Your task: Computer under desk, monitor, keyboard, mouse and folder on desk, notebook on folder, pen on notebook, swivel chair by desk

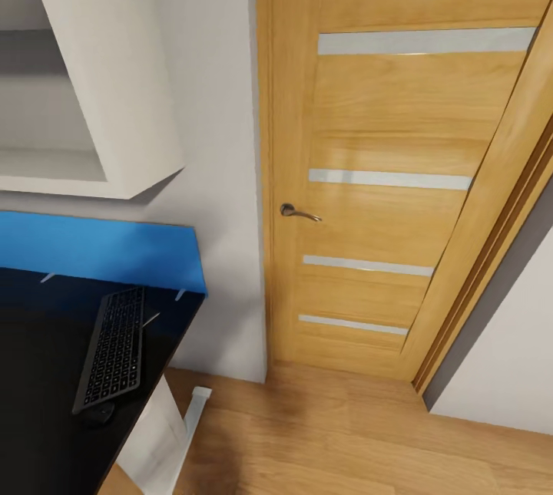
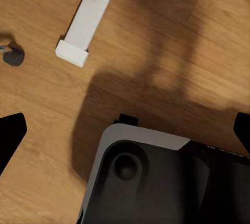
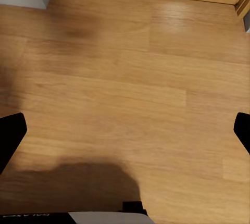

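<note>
The desk (image 1: 31, 403) stands at the lower left of the head view, with a glossy black top and a blue back panel (image 1: 100, 249). On it lies the keyboard (image 1: 114, 348), dark-framed with black keys, running away from me. A small dark rounded thing, apparently the mouse (image 1: 100, 412), sits at the keyboard's near end. My left gripper (image 2: 125, 133) is open above the wood floor, its black fingertips (image 2: 10, 135) far apart. My right gripper (image 3: 125, 133) is open too, over bare floor, holding nothing.
A closed wooden door (image 1: 384, 173) with frosted strips and a lever handle (image 1: 296, 212) fills the wall ahead. A white shelf unit (image 1: 84, 80) hangs over the desk. The white desk leg (image 2: 86, 18) and a dark castor (image 2: 13, 56) stand near my own grey base (image 2: 156, 182).
</note>
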Controlling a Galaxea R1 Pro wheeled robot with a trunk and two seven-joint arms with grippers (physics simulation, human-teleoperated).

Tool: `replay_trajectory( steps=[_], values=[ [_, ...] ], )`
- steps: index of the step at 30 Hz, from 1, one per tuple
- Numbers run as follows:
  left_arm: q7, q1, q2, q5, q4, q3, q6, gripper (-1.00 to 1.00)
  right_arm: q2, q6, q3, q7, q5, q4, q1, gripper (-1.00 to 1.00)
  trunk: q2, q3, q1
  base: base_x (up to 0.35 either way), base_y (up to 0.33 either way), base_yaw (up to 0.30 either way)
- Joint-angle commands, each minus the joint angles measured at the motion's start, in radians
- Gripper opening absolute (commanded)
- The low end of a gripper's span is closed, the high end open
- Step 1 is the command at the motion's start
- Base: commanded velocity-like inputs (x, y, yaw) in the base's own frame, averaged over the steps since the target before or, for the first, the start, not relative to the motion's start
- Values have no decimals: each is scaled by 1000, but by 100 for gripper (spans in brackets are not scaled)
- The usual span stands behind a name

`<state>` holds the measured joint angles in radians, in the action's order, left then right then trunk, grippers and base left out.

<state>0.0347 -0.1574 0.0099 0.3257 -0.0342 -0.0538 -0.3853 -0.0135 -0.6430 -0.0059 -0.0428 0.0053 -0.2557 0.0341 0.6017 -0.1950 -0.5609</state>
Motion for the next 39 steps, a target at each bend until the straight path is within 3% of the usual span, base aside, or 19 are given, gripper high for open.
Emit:
replay_trajectory(
  steps=[1, 10, 21, 39],
  values=[
    [4, -1, 0, 3, 0, -6, -3, 100, 0, -3, 0, -3, 1, 0, 0, 100, 1, -2, 0, 0, 0, 0],
    [4, -1, 1, 3, 0, -6, -3, 100, 0, -3, 0, -3, 1, 1, 1, 100, 1, -2, 0, 0, 0, 37],
    [4, -1, 1, 3, 0, -6, -3, 100, 0, -3, 0, -3, 0, 0, 0, 100, 1, -2, 0, 0, -20, 247],
    [4, -1, 1, 3, 0, -6, -3, 100, 0, -3, 0, -3, 1, 1, 1, 100, 1, -2, 0, 0, -226, 276]
  ],
)
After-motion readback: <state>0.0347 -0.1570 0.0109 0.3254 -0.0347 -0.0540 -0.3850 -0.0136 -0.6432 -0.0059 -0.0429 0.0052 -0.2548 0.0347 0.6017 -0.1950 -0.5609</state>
